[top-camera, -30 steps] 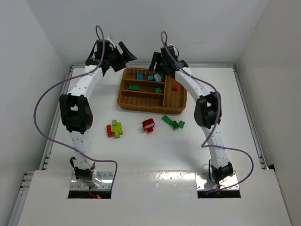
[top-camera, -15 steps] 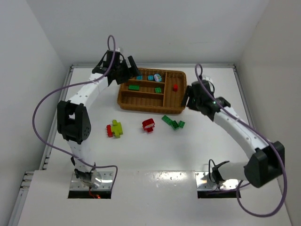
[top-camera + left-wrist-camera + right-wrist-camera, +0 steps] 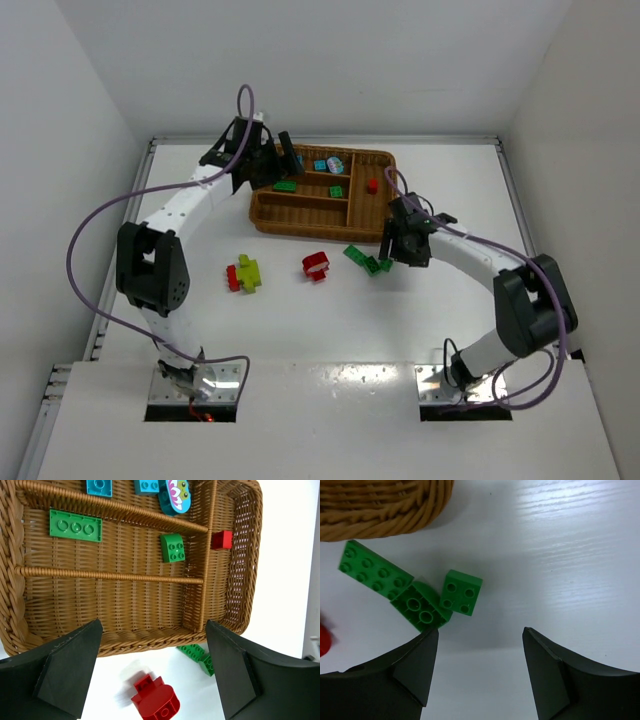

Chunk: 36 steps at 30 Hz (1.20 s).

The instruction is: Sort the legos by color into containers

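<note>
- Three green legos (image 3: 461,591) lie on the table (image 3: 330,320) just in front of the near right corner of the wicker tray (image 3: 320,232), bunched together and touching (one long, one square, one showing hollow rings).
- Just beside that bunch, in front of the tray, the right gripper (image 3: 477,650) hangs over bare table. Its fingers stand wide apart with nothing between them.
- Above the tray's far left part hangs the left gripper (image 3: 152,645), looking down into it. Its fingers are spread wide too and hold nothing.
- Inside the tray, the far long slot holds light blue legos (image 3: 98,486) and the blue piece with the printed face (image 3: 175,492).
- The tray's middle long slot holds two green ones: a flat long plate (image 3: 75,526) toward the left end and a small square brick (image 3: 172,547) toward the right end.
- The crosswise slot at the tray's right end holds one small red brick (image 3: 221,539).
- On the table in front of the tray's near edge sits a rounded red piece (image 3: 316,266).
- In front of the tray's near left corner, well apart from it, lies a lime-yellow lego (image 3: 249,272) with a small red one (image 3: 233,278) touching its left side.
</note>
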### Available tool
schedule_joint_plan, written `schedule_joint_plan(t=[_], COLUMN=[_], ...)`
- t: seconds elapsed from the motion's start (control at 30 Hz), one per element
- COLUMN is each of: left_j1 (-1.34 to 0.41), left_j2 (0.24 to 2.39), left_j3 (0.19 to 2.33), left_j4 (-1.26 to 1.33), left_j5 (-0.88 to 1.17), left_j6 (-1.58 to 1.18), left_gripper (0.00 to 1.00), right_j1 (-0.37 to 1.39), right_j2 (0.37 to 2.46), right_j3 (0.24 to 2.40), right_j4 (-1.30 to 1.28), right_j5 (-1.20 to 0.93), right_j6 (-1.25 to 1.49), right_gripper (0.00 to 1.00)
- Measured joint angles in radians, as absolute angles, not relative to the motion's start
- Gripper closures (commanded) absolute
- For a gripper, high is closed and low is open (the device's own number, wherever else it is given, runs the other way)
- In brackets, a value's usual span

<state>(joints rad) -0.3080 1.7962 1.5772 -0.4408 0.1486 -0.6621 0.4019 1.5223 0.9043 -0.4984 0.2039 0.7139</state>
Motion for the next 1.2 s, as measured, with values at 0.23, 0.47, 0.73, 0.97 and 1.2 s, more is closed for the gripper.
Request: schedule_joint_plan(t=[0.23, 0.47, 0.73, 0.97, 1.2], left_j1=[-0.308, -0.308, -0.308, -0.308, -0.308], left_j2=[1.796, 1.796, 1.796, 1.796, 1.796], left_j3=[1.571, 1.571, 1.569, 1.564, 1.564], left_j4=[-0.441, -0.44, -0.441, -0.443, -0.443], left_j5=[0.148, 0.149, 0.149, 0.149, 0.149], left_j6=[-0.654, -0.644, -0.631, -0.625, -0.617], left_gripper=[0.1, 0.1, 0.1, 0.1, 0.11], right_j1=[0.402, 0.402, 0.402, 0.402, 0.402], right_j2=[1.617, 1.657, 1.76, 1.745, 1.733], right_j3=[0.917, 0.962, 1.008, 0.963, 0.923], right_j4=[-0.486, -0.439, -0.44, -0.438, -0.438], right_j5=[0.179, 0.2, 0.265, 0.298, 0.303], right_j6=[0.714, 0.792, 0.859, 0.887, 0.896], right_gripper=[0.34, 0.44, 0.51, 0.52, 0.58])
